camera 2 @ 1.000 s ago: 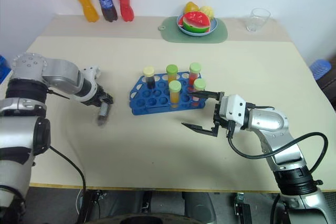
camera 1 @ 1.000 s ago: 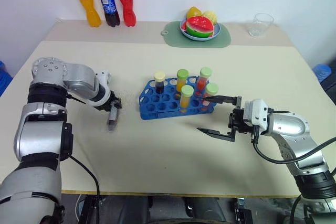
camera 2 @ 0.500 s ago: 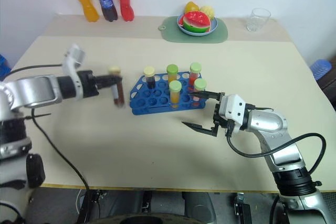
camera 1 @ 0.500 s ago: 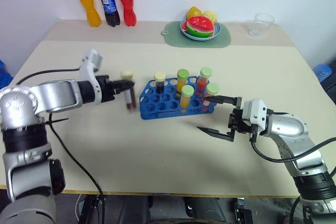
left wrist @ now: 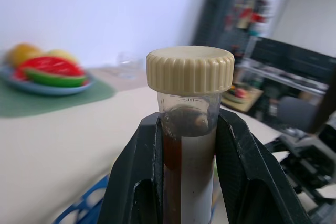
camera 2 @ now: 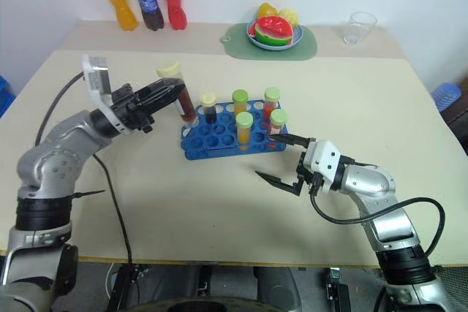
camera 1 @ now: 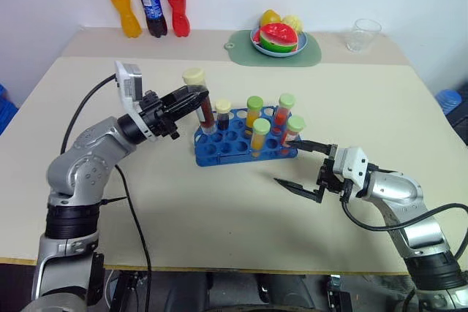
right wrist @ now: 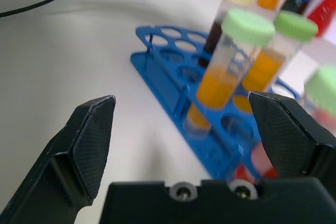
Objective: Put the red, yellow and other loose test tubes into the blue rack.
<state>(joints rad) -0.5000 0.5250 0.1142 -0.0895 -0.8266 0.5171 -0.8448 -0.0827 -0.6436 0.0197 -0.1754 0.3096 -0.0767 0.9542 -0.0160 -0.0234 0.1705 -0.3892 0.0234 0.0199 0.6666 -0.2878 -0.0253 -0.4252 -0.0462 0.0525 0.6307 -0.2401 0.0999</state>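
Up close, brown tube (left wrist: 188, 156) between fingers (left wrist: 137, 182)

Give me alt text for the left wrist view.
Two black fingers of the left gripper clamp a clear plastic tube of dark brown liquid with a ribbed cream cap, upright. Behind, blurred: a plate of fruit on a pale table.

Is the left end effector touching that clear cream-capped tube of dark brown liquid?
Touching. In the left wrist view both black fingers press against the cream-capped tube, gripping it below its cap.
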